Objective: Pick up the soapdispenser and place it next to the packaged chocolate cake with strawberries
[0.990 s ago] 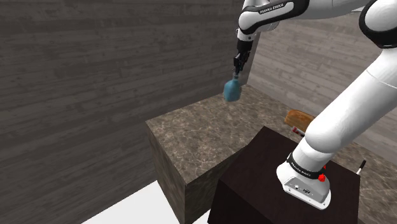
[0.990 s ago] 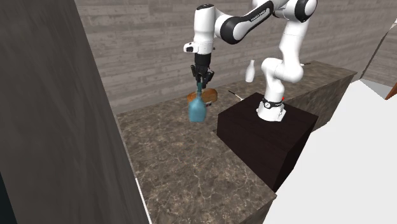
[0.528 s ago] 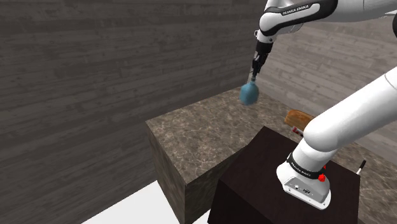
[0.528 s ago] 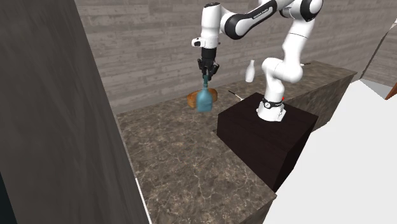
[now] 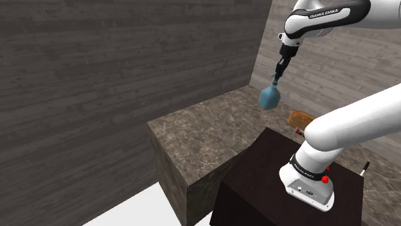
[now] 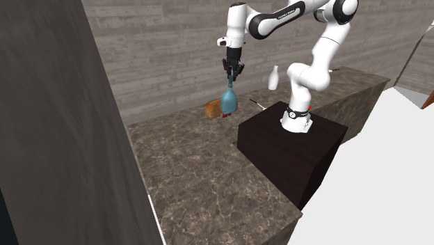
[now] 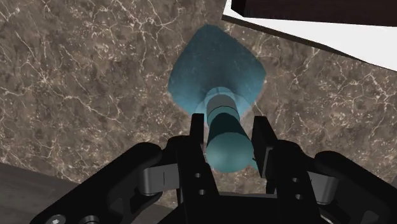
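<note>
Black gripper (image 7: 228, 129) clamped on the narrow neck of a teal soap dispenser (image 7: 216, 67), its bulbous body hanging below; likely light, smooth, prone to swinging.

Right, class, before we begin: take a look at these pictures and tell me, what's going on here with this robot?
A white Franka arm on a dark box stand is carrying a blue soap dispenser. Its black jaws are shut on the dispenser's narrow top, and the bottle hangs in the air above the marble-patterned counter. The orange-brown packaged cake lies on that counter nearby. The dispenser has not yet been set down beside it.
</note>
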Controlling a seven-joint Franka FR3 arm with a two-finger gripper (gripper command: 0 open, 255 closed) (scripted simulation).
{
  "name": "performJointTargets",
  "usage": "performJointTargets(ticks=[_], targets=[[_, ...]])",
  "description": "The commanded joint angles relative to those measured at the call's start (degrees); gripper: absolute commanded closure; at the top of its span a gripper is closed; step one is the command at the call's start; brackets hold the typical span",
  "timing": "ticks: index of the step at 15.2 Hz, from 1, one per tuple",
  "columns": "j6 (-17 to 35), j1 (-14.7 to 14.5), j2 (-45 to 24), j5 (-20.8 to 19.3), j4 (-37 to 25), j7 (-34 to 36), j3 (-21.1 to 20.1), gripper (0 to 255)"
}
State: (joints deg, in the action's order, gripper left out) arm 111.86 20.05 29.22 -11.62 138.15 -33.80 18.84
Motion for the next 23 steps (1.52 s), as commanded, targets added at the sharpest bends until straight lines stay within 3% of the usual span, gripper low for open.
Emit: performJointTargets(ticks=[1, 14, 23], targets=[[-0.71, 1.50, 2.43, -1.41, 1.40, -2.25, 1.55, 255], [-3.77, 10.68, 9.61, -10.48, 2.56, -19.04, 14.42, 255], [-4.27, 13.81, 7.91, -14.91, -3.12, -32.00, 25.58, 255]])
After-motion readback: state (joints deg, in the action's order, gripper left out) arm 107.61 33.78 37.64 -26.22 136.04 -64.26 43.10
